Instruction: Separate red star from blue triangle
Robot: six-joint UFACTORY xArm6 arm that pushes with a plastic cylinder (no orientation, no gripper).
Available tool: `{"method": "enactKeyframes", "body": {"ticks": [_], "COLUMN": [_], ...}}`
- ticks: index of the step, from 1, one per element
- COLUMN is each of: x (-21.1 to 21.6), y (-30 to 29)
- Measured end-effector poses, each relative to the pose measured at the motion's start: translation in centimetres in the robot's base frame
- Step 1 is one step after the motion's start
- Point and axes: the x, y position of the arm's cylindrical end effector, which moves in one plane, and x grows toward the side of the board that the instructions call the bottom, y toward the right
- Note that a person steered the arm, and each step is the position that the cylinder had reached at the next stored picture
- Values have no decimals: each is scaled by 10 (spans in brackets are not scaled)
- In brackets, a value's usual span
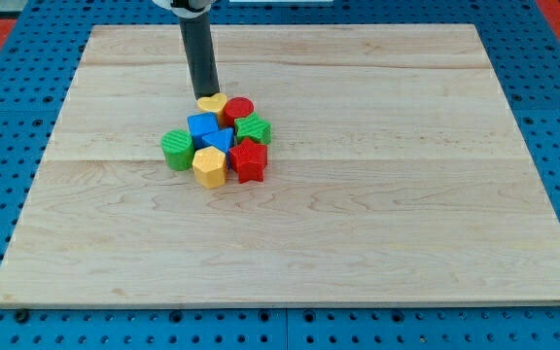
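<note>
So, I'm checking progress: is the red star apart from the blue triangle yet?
Not yet. The red star still touches the blue triangle within the cluster; my tip sits at the cluster's top edge.

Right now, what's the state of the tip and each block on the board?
my tip: down at the cluster's top edge, at the yellow block.
yellow block: top of cluster, partly hidden by the rod.
red cylinder: top right, packed in.
blue cube: centre left.
blue triangle: centre, touching red star.
red star: bottom right, not yet separated.
green star: right side.
green cylinder: left edge.
yellow hexagon: bottom.
</note>
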Motion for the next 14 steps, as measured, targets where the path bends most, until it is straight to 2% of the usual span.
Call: {"method": "enactKeyframes", "body": {"ticks": [3, 4, 5, 6, 12, 13, 14], "x": [13, 19, 54, 98, 68, 70, 90], "y": [-6, -50, -110, -104, -124, -125, -131]}}
